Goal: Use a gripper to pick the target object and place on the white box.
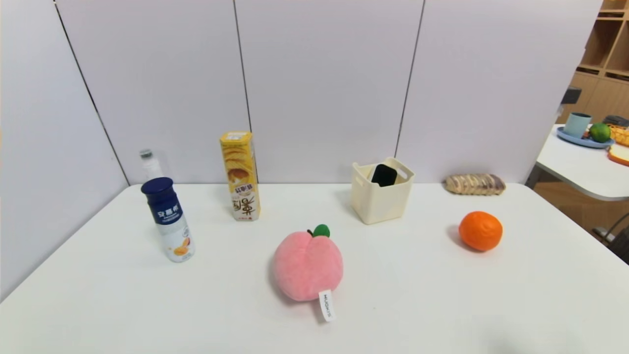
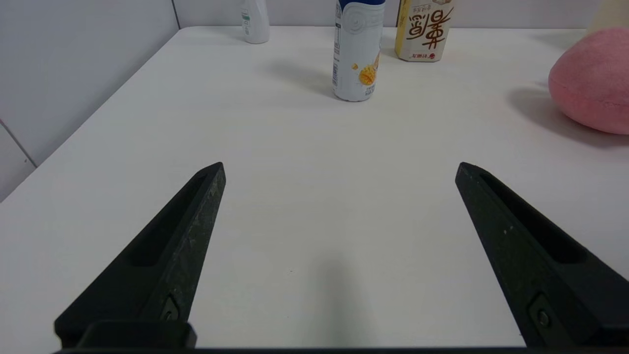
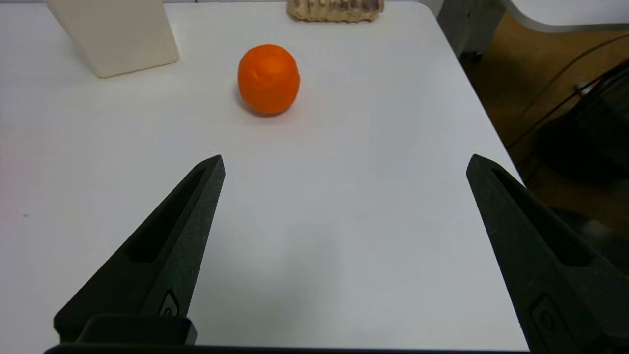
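Observation:
The cream-white box (image 1: 381,199) stands at the back middle of the table, and its side wall (image 3: 115,37) also shows in the right wrist view. The black-topped eraser (image 1: 384,175) leans inside it, its upper end showing above the rim. Neither arm shows in the head view. My left gripper (image 2: 340,169) hovers open over bare table near the left front, with nothing between its fingers. My right gripper (image 3: 345,164) hovers open over bare table near the right front, short of the orange (image 3: 269,78), which lies to the right of the box.
A pink plush peach (image 1: 307,265) lies front of centre. A blue-capped yogurt bottle (image 1: 168,220), a yellow snack carton (image 1: 240,175) and a small clear bottle (image 1: 150,164) stand at the left. A bread roll (image 1: 474,184) lies at the back right. The table's right edge (image 3: 484,118) drops to the floor.

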